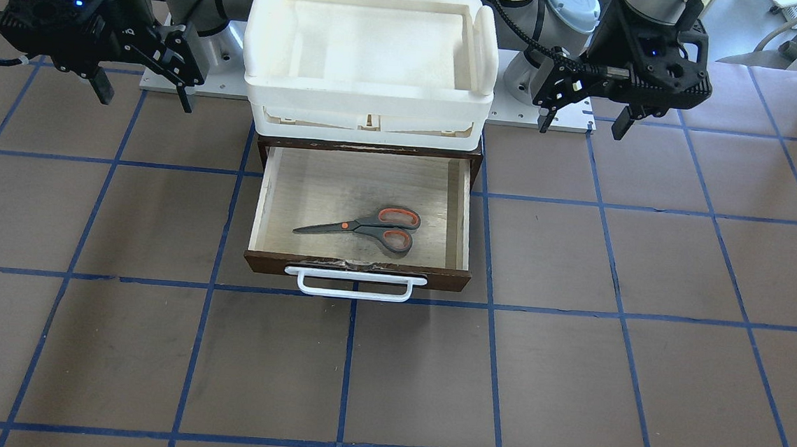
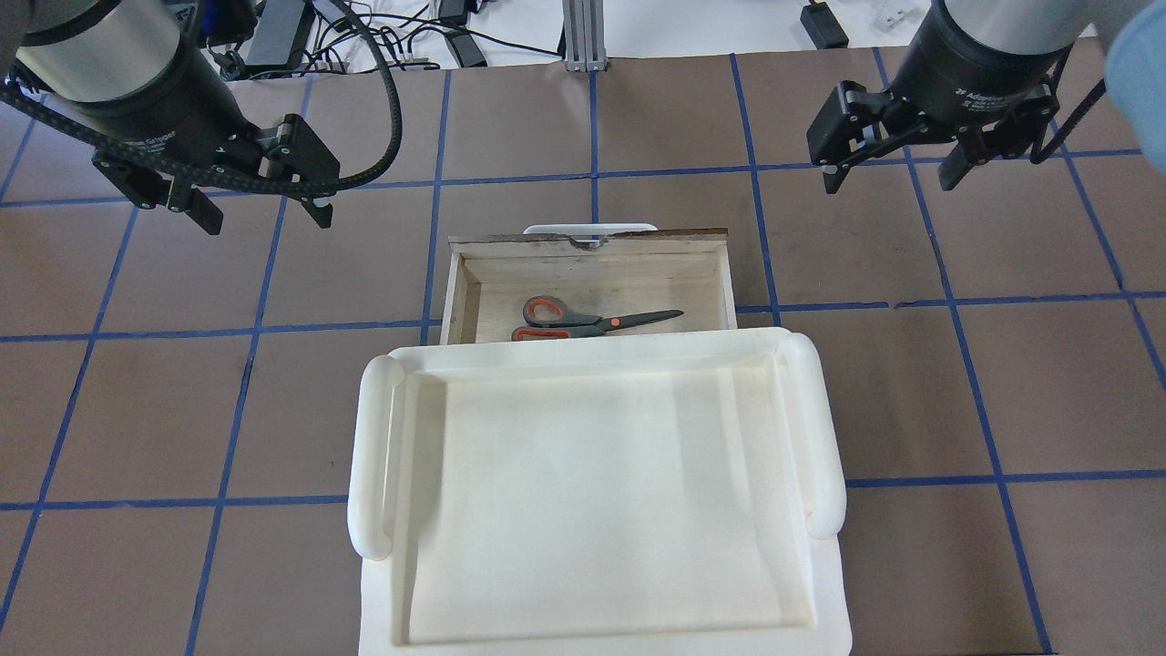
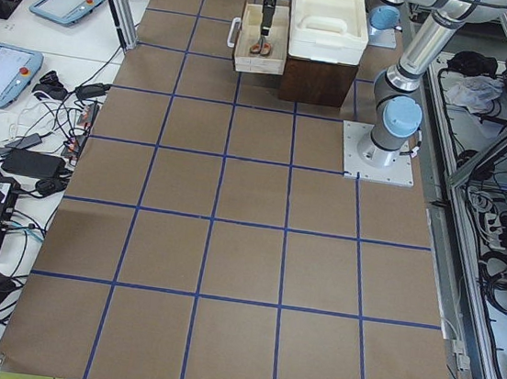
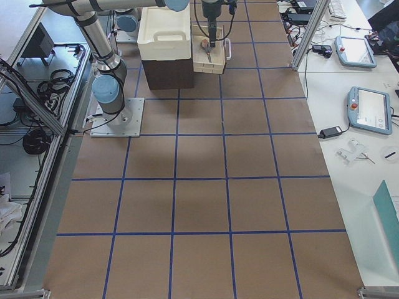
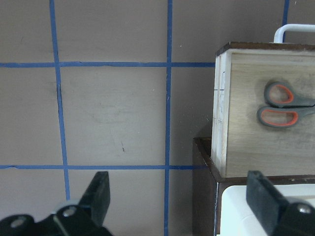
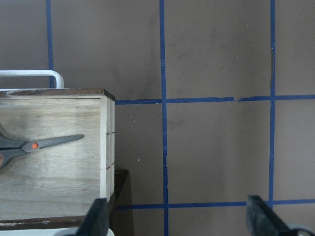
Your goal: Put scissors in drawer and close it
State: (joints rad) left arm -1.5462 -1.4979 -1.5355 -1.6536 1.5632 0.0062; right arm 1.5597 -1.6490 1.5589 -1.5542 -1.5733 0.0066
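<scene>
The drawer (image 1: 357,268) is pulled out from under a white foam tray, its white bar handle (image 1: 355,286) facing away from the robot. The scissors (image 1: 370,227) lie flat on the pale plywood floor, orange-lined loops toward my left arm's side; they also show as scissors (image 2: 592,321), scissors (image 5: 280,105) and scissors (image 6: 39,143). My left gripper (image 2: 266,219) hangs open and empty above the table beside the drawer (image 2: 592,244). My right gripper (image 2: 888,180) hangs open and empty on the other side. Neither touches anything.
The white foam tray (image 1: 369,96) sits on the dark brown cabinet (image 5: 204,196) that houses the drawer. Brown table paper with blue tape lines surrounds it. The arms' base plates (image 1: 539,114) stand behind the cabinet. Tablets and cables lie on side benches (image 3: 26,78).
</scene>
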